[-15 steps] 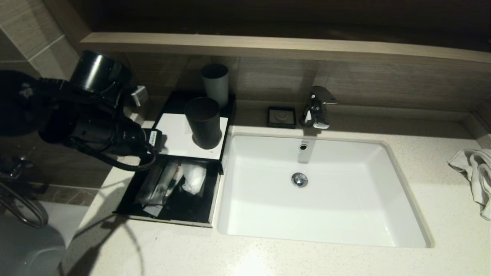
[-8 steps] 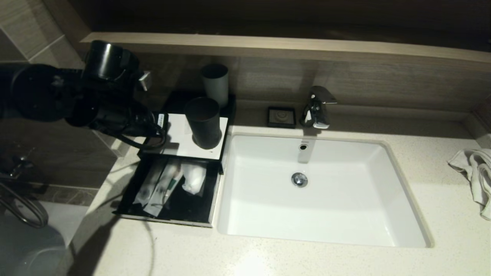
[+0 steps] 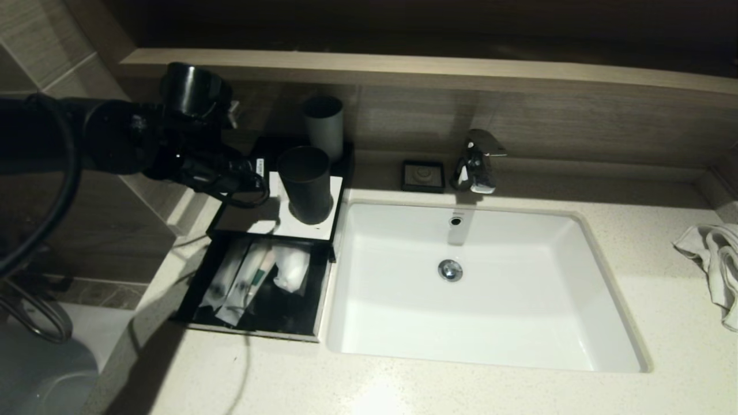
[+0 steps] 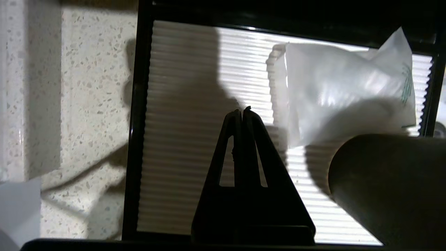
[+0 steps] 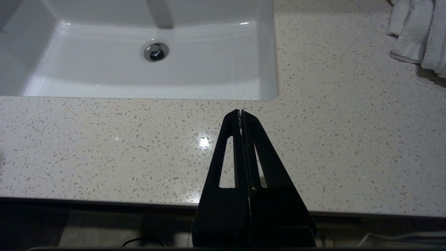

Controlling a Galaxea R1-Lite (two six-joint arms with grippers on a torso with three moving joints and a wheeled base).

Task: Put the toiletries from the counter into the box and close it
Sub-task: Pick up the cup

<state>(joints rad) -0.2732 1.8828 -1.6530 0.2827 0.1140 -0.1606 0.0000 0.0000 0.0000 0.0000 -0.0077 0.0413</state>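
The black box (image 3: pixel 228 222) stands on the counter (image 3: pixel 461 392) left of the sink (image 3: pixel 519 323), its front drawer (image 3: pixel 288 317) pulled out. In the drawer lie two long packets (image 3: pixel 222 282), one with a green label (image 3: pixel 253 281), and a squarish packet with a round white pad (image 3: pixel 292 268). My left gripper (image 3: pixel 262 176) is shut and empty over the ribbed white top panel (image 4: pixel 181 139). In the left wrist view the left gripper (image 4: pixel 243 109) is beside another translucent packet (image 4: pixel 341 90) lying on that panel, apart from it. My right gripper (image 5: pixel 241 111) is shut over the counter's front edge.
A dark cup (image 3: pixel 305 184) stands on the white panel, close to my left gripper, with a grey cup (image 3: pixel 324 127) behind it. A small black square dish (image 3: pixel 424 176) and the tap (image 3: pixel 477 161) are behind the sink. A white towel (image 3: pixel 718 265) lies at the far right.
My left arm has swung back and right, so its gripper now hangs over the white top panel. The drawer and packets have not moved.
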